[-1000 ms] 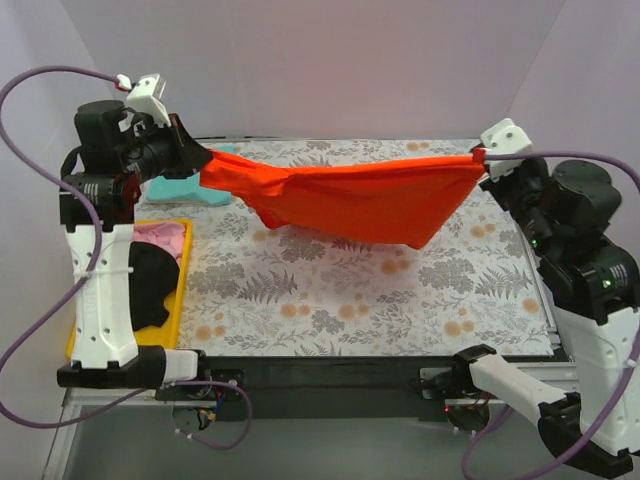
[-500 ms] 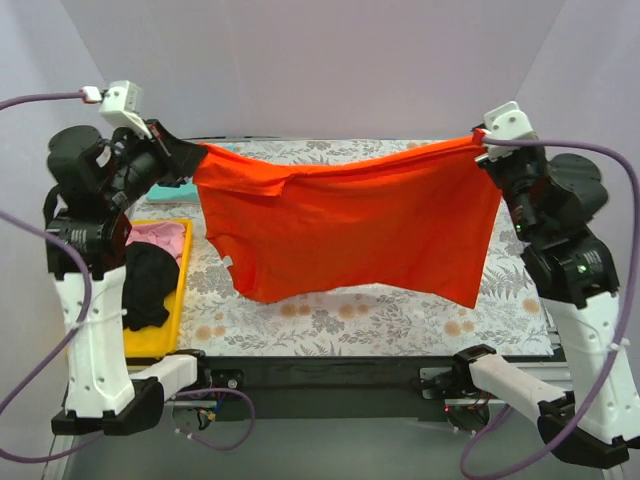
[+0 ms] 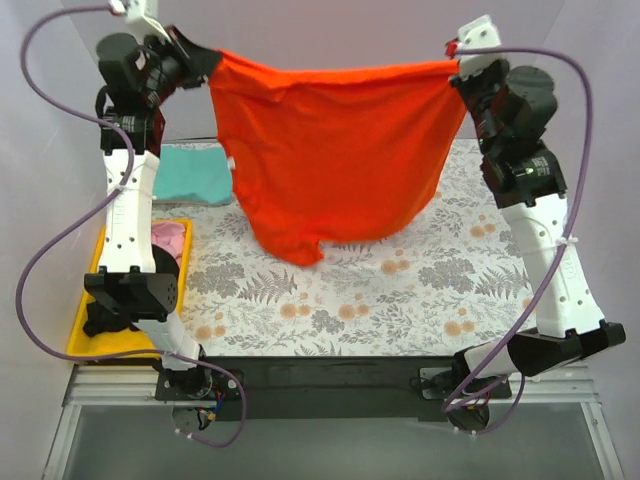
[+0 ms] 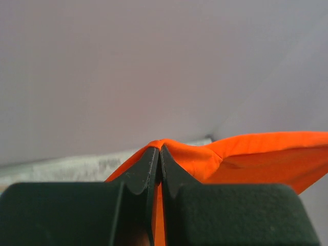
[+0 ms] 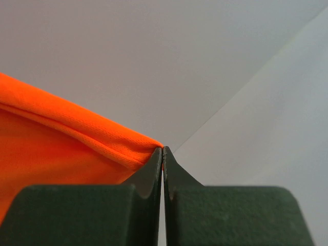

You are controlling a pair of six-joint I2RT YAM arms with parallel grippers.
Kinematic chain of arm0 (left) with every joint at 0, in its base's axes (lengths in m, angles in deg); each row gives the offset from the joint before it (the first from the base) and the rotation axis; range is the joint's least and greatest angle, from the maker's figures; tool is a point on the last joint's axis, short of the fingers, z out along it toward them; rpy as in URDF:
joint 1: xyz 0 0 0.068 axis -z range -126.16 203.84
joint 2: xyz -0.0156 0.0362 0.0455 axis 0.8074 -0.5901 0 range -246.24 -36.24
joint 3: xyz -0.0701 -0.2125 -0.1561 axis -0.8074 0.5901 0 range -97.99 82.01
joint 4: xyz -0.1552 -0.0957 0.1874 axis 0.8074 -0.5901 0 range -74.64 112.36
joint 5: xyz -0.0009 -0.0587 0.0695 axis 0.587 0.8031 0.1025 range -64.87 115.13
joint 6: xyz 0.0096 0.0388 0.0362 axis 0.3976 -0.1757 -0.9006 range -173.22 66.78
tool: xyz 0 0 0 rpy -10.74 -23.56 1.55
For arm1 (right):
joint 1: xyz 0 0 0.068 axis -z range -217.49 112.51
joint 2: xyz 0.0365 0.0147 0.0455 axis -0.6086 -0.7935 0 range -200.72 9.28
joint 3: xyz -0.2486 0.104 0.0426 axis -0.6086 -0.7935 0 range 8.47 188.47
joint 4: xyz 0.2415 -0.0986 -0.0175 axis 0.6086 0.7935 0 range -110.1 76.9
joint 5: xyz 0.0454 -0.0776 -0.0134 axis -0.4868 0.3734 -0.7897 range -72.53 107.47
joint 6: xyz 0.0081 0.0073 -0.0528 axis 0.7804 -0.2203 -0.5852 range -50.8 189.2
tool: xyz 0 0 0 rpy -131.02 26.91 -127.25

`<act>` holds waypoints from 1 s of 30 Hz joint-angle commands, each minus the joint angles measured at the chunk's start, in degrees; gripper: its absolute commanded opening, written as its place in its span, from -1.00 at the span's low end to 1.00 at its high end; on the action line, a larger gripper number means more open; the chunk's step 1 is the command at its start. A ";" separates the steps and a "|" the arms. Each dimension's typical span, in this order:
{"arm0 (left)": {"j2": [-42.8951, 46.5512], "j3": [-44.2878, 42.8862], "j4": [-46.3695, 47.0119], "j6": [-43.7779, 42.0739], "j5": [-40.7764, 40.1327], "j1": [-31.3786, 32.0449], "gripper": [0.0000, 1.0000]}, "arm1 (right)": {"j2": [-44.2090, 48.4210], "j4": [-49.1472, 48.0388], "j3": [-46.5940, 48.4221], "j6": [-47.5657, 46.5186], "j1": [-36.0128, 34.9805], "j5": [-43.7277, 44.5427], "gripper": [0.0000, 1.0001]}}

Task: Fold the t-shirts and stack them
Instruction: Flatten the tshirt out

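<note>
Left gripper (image 3: 210, 64), right gripper (image 3: 457, 76) clamp orange shirt (image 3: 330, 150) top corners; lower evenly, edge taut, to lay flat.

The left arm (image 3: 128, 220) and right arm (image 3: 548, 250) have white shells, black joints (image 3: 520, 100), white wrist cameras (image 3: 478, 33), looping purple cables (image 3: 587, 100) and dark end effector fingers (image 4: 142, 174).

The top camera looks down from high on the near side of the shirt (image 3: 340, 150), far enough to take in its whole width. The left wrist camera sits right behind the left gripper (image 4: 159, 150), very near the shirt's left corner, facing the wall (image 4: 154, 61). The right wrist camera looks likewise past the right gripper (image 5: 162, 151) at the right corner. All three views share the shirt's top edge.
</note>
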 commanded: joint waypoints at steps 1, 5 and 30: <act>4.47 -14.45 11.94 0.81 -5.20 -0.40 -1.00 | 2.78 -10.88 10.83 -0.46 1.21 -0.25 -0.97; 11.38 -3.54 19.21 1.69 -6.82 -2.34 -1.00 | 6.10 -15.54 4.73 -3.62 1.47 -1.49 -0.97; 23.09 63.56 -43.43 -56.48 5.15 -2.60 0.70 | 36.70 19.85 -66.15 -39.13 1.47 -25.49 0.97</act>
